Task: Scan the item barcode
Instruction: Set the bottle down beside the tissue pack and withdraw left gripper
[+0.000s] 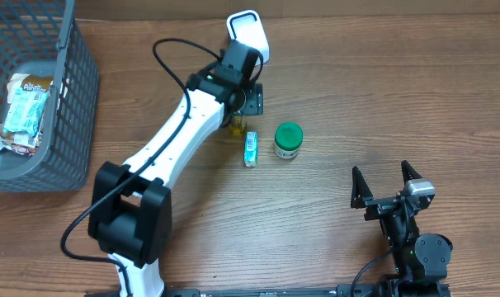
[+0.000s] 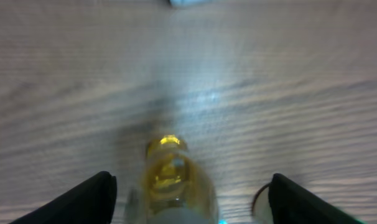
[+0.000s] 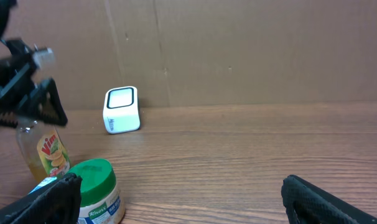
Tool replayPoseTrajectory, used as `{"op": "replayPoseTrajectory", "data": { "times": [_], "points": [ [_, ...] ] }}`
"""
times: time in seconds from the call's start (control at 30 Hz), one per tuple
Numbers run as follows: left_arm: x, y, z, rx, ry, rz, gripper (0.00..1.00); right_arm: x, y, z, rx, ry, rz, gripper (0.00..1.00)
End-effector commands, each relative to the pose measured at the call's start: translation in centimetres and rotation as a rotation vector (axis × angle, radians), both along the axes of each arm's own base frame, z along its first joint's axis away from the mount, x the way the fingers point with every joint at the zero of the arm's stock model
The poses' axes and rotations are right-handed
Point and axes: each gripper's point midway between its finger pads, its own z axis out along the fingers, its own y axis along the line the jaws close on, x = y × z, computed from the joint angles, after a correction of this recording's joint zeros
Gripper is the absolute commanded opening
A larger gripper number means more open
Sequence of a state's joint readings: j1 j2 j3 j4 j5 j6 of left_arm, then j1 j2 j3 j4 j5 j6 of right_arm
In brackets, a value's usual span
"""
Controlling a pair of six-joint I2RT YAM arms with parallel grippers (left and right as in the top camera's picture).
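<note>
Your left gripper (image 2: 191, 186) hangs released, jaws either side of the upright bottle (image 2: 171, 177). The scanner (image 1: 248, 33) sits near, beyond it.

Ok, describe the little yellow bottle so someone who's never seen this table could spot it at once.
Follow the long white left arm across the wooden table to its hand; the bottle stands upright directly below it. Unlike the flat blue-and-white packet and the green-lidded jar beside it, it is clear, slim and holds yellow liquid.
</note>
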State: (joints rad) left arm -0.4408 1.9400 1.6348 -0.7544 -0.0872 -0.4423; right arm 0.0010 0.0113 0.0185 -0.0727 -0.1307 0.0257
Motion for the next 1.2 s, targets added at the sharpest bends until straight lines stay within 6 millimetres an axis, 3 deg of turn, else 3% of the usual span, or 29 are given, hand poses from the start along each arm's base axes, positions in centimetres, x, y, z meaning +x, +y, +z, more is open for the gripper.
{"op": "replayPoseTrajectory", "data": {
  "times": [0.0,0.13,0.23,0.27,0.37,0.5,0.63,1.17],
  "points": [
    [1.7,1.1,9.1,-0.089,-0.189,0.028,0.84,0.0,0.1,-0.3,-0.001,0.001,0.006,1.00],
    [2.0,3.7,13.5,-0.104,-0.287,0.071,0.90,0.0,0.2,-0.3,-0.001,0.002,0.007,1.00],
    [2.1,7.4,15.3,-0.067,-0.330,0.136,0.95,0.0,0.2,-0.3,-0.001,0.002,0.007,1.00],
    [2.1,8.5,15.5,-0.047,-0.335,0.149,1.00,0.0,0.2,-0.3,-0.001,0.001,0.007,1.00],
    [2.0,12.2,15.1,0.013,-0.311,0.223,0.99,0.0,0.2,-0.3,-0.001,0.002,0.007,1.00],
    [1.2,15.2,13.3,0.047,-0.228,0.279,0.99,0.0,0.1,-0.3,-0.001,0.002,0.006,1.00],
    [0.9,16.3,12.6,0.059,-0.196,0.299,0.99,0.0,0.2,-0.3,-0.001,0.001,0.007,1.00],
    [1.0,16.2,12.5,0.059,-0.194,0.297,1.00,0.0,0.2,-0.3,-0.001,0.002,0.007,1.00]
  ]
}}
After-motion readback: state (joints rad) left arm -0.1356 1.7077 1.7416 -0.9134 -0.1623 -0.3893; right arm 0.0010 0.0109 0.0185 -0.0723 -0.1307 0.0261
